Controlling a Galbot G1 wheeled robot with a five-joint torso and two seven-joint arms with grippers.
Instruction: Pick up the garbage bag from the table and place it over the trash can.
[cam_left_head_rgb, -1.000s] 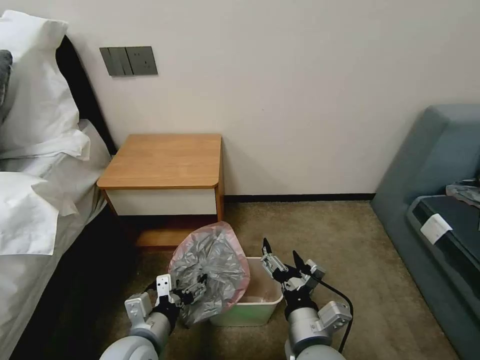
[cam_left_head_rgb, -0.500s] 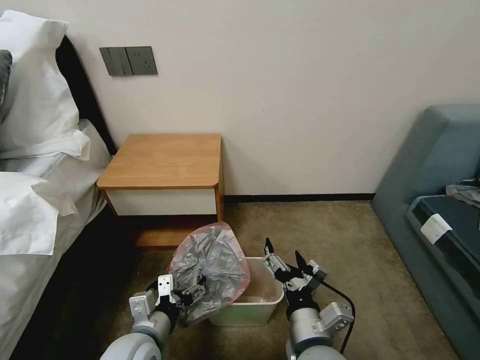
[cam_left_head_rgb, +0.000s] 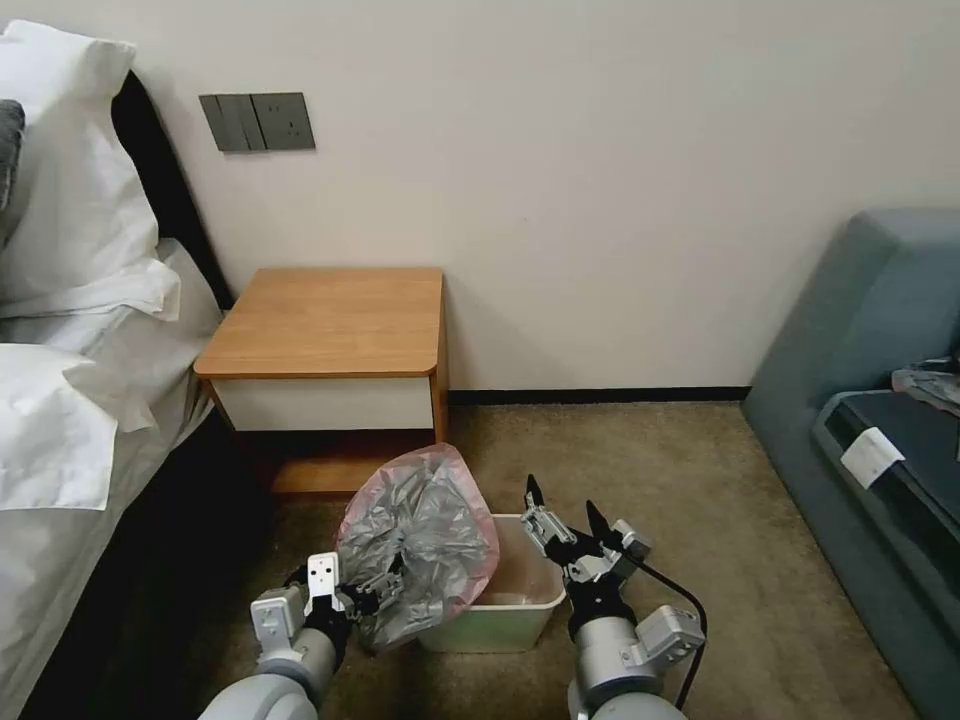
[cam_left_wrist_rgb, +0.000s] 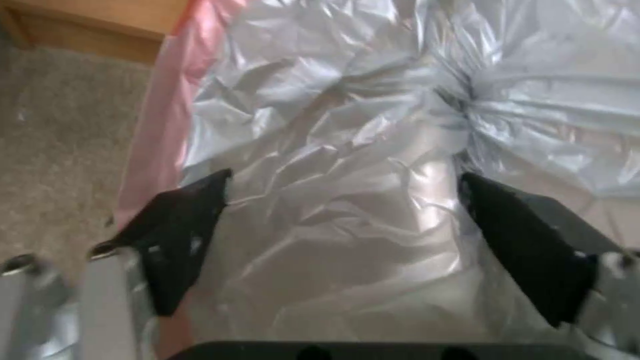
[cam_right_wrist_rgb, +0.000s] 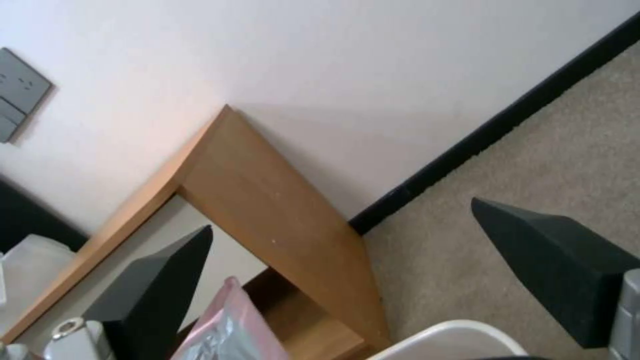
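Note:
The garbage bag (cam_left_head_rgb: 420, 535), crinkly grey with a pink rim, stands bunched over the left side of the cream trash can (cam_left_head_rgb: 490, 630) on the carpet. My left gripper (cam_left_head_rgb: 375, 590) is at the bag's near left side. In the left wrist view it (cam_left_wrist_rgb: 340, 220) is open, with its black fingers (cam_left_wrist_rgb: 180, 235) spread wide and bag plastic (cam_left_wrist_rgb: 347, 150) lying between and beyond them. My right gripper (cam_left_head_rgb: 560, 497) hovers open over the can's right half, holding nothing (cam_right_wrist_rgb: 341, 216). The table (cam_left_head_rgb: 330, 320) stands behind with a bare top.
A bed with white pillows (cam_left_head_rgb: 70, 300) runs along the left. A blue-grey sofa (cam_left_head_rgb: 880, 400) fills the right side. Beige carpet (cam_left_head_rgb: 680, 480) lies open between the can and the sofa. The wall is close behind the table.
My left gripper has barely moved, and the bag stays on the can's left side. The right gripper is almost where it was.

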